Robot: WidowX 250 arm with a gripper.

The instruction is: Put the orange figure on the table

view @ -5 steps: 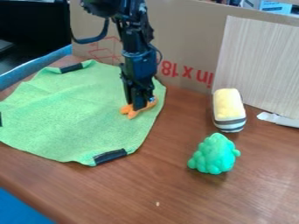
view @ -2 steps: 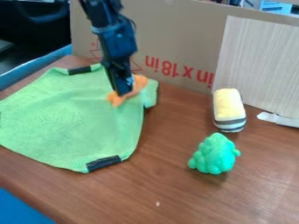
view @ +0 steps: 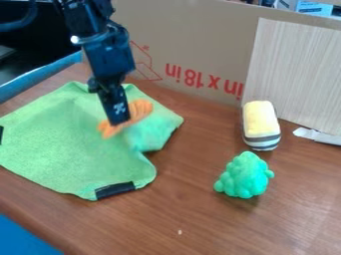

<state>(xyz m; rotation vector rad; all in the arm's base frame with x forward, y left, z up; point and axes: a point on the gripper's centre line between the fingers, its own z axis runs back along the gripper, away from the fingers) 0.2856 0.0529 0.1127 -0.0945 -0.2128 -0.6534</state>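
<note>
Jaws, one pair: clamped on the orange figure (view: 140, 110), over rucked green cloth (view: 53, 139) toward the counter's (view: 200, 214) back left corner. Grasp done; placing outstanding. Farther out: knobbly green toy (view: 244, 177); yellow striped plush (view: 259, 121), near the back edge.

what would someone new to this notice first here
Most likely the black gripper coming down from the upper left, with the orange figure at its tip over the rumpled bright green cloth. Next, the lumpy green toy on the bare wood toward the right, and just behind it the yellow toy with a striped end, near the cardboard.
</note>
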